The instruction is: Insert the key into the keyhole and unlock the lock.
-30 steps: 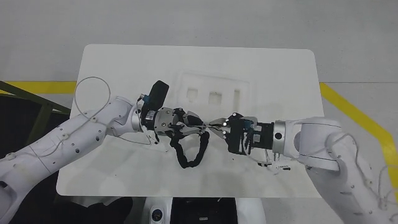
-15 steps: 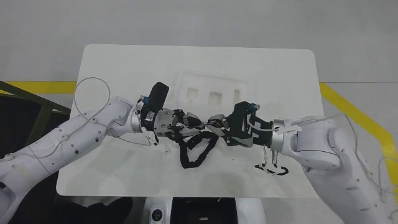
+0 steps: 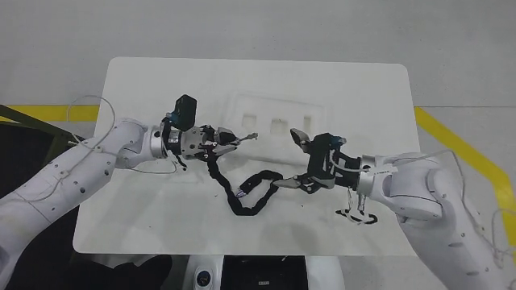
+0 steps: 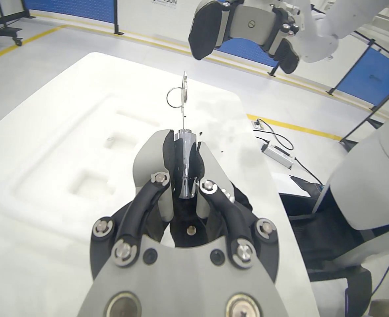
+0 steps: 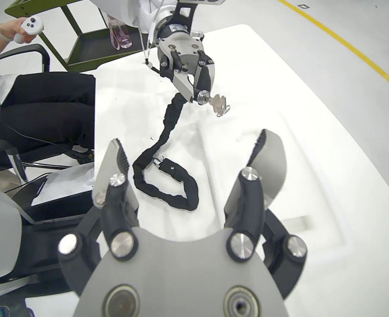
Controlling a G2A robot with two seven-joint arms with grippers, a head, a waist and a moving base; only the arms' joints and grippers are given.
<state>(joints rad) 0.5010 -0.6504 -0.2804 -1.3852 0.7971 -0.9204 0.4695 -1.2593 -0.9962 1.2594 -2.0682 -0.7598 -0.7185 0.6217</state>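
The chain lay nearest the robot, around 6 o'clock on the tabletop. It was sleeved in black fabric and lay in a slack loop. Its free end, tipped with a small metal pin, rested on the surface apart from the lock.

From the loop the chain rose toward 9 o'clock to the left gripper, which hung above the tabletop. That gripper's fingers were pressed together on the lock cylinder, a short chrome barrel.

The key was seated in the keyhole at the barrel's end. Its long axis was in line with the barrel, running roughly 9 to 3 o'clock, with its flat silver bow toward 3 o'clock. A thin wire key ring hung through the bow.

Opposite it, on the 3 o'clock side, the right gripper faced the key with its fingers spread wide. It held nothing and stood clear of the bow.

Beyond both grippers, toward 12 o'clock, sat a white foam tray with several rectangular recesses.
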